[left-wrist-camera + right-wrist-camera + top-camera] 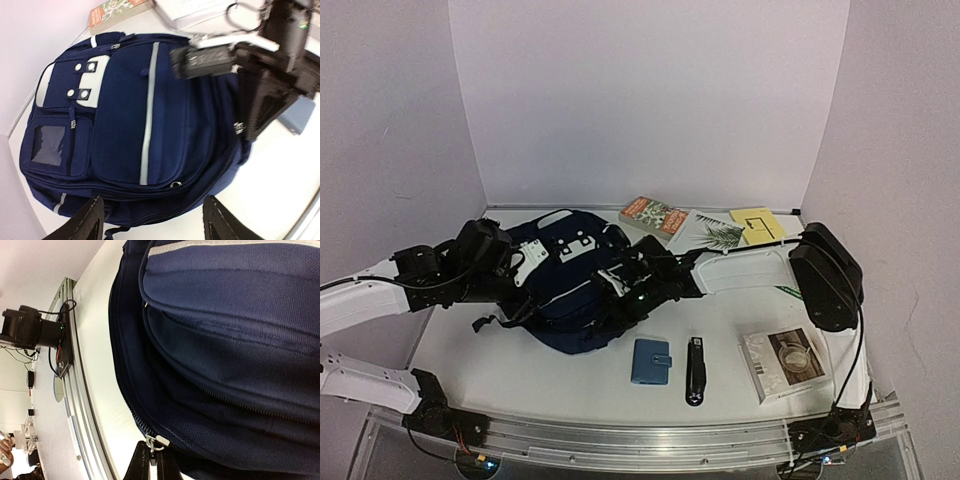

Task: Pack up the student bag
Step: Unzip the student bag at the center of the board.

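R hand (152, 465): shut, pinching zip pull (155, 442) on student bag (125, 110). L hand (152, 200): wide open, holds nothing, at bag's 9 o'clock side (top view). Bag lies flat on worktop (520, 370), 10 o'clock of wallet (651, 361).

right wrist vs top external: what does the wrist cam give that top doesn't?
Right wrist only: the right gripper pinched shut on a metal zipper pull at the edge of the student bag, plus the zipper track. In the top view the arm hides this.
Top external only: blue wallet, black oblong tool, boxed item, book and yellow pad at the far edge.
Both: the bag lying on the white table.
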Motion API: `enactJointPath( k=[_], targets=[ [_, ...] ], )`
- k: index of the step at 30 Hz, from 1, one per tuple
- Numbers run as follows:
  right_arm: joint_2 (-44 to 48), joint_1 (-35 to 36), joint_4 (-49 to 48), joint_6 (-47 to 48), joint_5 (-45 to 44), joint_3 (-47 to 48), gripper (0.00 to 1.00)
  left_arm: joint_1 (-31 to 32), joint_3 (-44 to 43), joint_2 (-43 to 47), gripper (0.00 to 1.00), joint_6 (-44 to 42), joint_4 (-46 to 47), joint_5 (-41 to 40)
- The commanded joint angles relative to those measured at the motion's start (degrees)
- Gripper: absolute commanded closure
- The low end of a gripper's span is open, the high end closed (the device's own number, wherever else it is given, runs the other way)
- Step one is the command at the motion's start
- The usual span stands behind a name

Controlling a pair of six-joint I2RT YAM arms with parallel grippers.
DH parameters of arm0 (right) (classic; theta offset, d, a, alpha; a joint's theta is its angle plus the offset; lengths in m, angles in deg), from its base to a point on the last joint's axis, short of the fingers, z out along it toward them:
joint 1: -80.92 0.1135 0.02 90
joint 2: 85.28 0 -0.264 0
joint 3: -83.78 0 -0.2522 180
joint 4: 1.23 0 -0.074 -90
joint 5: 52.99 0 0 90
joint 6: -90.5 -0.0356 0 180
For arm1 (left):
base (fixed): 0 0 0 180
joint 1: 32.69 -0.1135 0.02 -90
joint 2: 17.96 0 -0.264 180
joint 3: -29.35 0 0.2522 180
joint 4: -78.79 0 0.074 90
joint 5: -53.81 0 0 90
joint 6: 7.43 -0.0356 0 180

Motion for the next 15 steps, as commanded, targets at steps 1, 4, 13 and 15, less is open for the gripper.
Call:
enactJointPath(
  k=[1, 4, 13, 15],
  targets=[
    [-1.7, 0.0, -0.6, -1.4, 1.7, 4.3, 1.0, 3.3, 2.4, -3.0, 0.3, -2.3, 1.9, 5.9],
    [-1.7, 0.0, -0.5, -1.6, 2.1, 5.1, 1.0, 4.2, 1.6, -8.2, 0.3, -3.2, 3.4, 7.6],
    [0.1, 0.0, -0.5, -1.6, 2.9, 3.4, 1.0, 5.0, 0.4, -18.4, 0.35, -4.7, 10.2, 10.7],
    [0.4, 0.0, -0.5, -1.6, 3.1, 3.2, 1.0, 5.1, 0.5, -20.4, 0.37, -4.6, 10.7, 10.1]
  ],
)
